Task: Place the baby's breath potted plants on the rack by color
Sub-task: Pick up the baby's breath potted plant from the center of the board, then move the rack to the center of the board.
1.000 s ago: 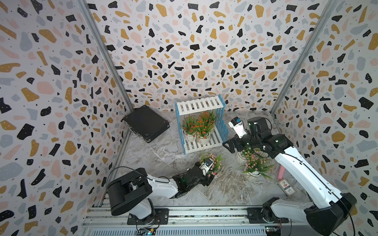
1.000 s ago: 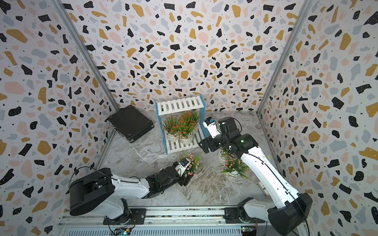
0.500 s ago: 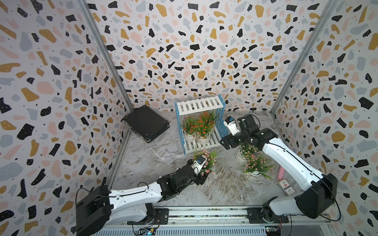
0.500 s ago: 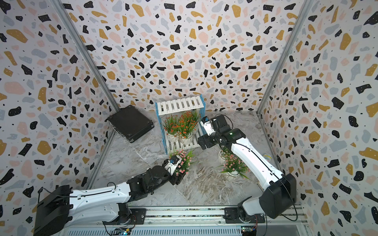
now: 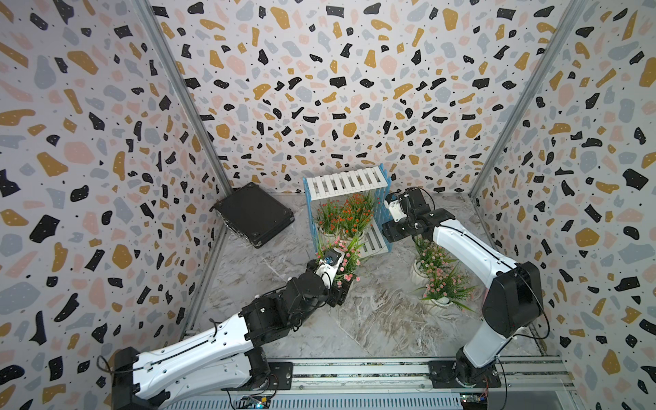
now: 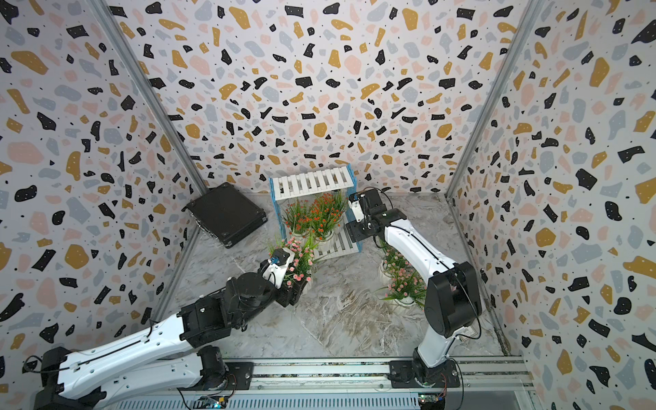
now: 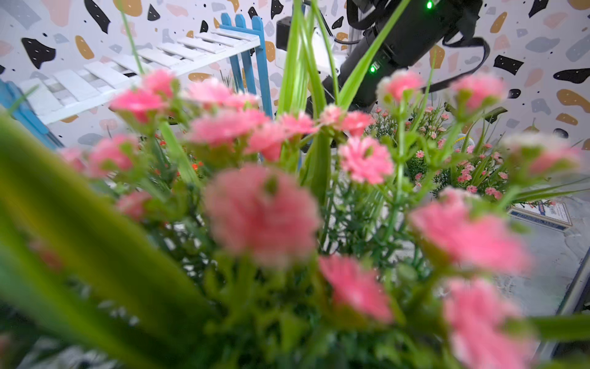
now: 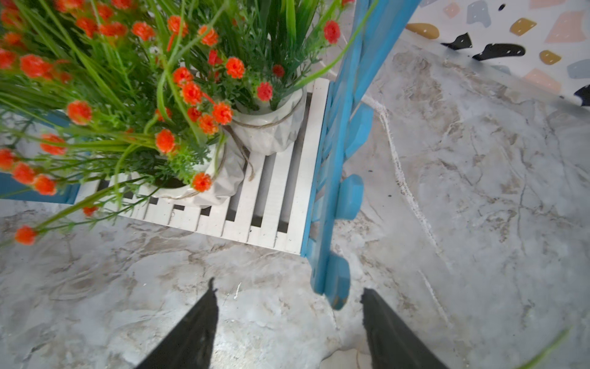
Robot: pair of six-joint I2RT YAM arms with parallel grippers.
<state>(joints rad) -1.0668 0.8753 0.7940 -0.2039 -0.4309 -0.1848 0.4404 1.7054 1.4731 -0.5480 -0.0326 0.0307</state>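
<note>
With left gripper [image 5: 341, 290] closed on the pink plant [image 5: 349, 257], hangs near the front of the rack [image 5: 346, 182]. Hides the pot under the blooms in both top views and fills the left wrist view with blurred pink flowers.

Shows, further back, the orange-red plants [image 5: 349, 213] crowded on the lower tier, with two white pots [image 8: 271, 127] plain in the right wrist view. Keeps the top tier bare, presumably for pink.

Finds right gripper [image 8: 287, 287] just beside the blue side frame [image 8: 332, 191], with fingers parted and nothing between.

Leaves a second pink plant [image 5: 431, 258] and a third pink plant [image 5: 446, 288] standing close together on the marbled floor [image 5: 372, 319] at far right, partly under the right arm.

Looks light and somewhat top-heavy, judging by the tall plastic foliage over a small base. Calls for a hold on the stiff ribbed pot, below the rim near the twine band, never on the soft stems, apt to bend and slip free. Asks for a level set-down across the slats, to guard against tipping at the gaps.
</note>
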